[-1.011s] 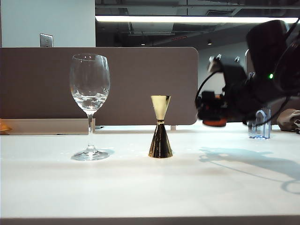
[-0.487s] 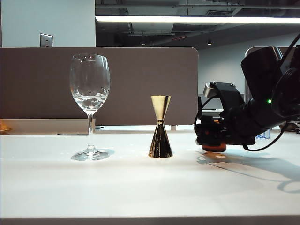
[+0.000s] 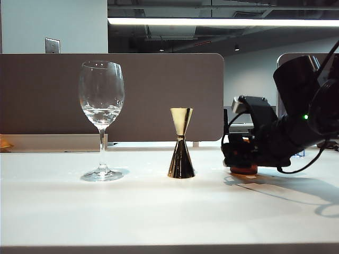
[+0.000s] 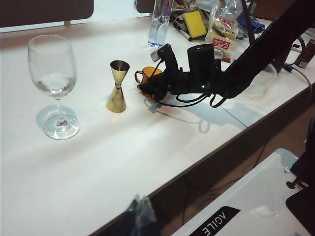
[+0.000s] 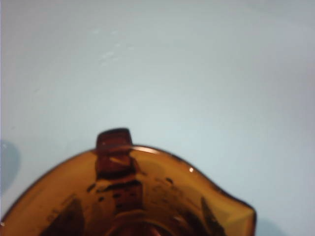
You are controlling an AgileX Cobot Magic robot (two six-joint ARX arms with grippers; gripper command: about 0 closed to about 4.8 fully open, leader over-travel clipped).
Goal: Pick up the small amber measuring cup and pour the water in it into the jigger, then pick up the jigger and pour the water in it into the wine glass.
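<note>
White tabletop (image 3: pixel 159 211) is filling an office workspace, with a brown partition panel (image 3: pixel 159 95) standing behind it.

Tall clear stemmed wine glass (image 3: pixel 101 120) is standing at the exterior view's left holding a little water; the shiny gold hourglass-shaped jigger (image 3: pixel 181 143) is standing upright to its right, apart from it. The right gripper (image 3: pixel 239 157) is reaching low over the table just right of the jigger, closed partway around the small translucent amber measuring cup (image 5: pixel 133 196), whose base is sitting on or just above the tabletop. The left gripper (image 4: pixel 140 216) is hanging high off the table's edge, blurred; it is closed and empty.
</note>
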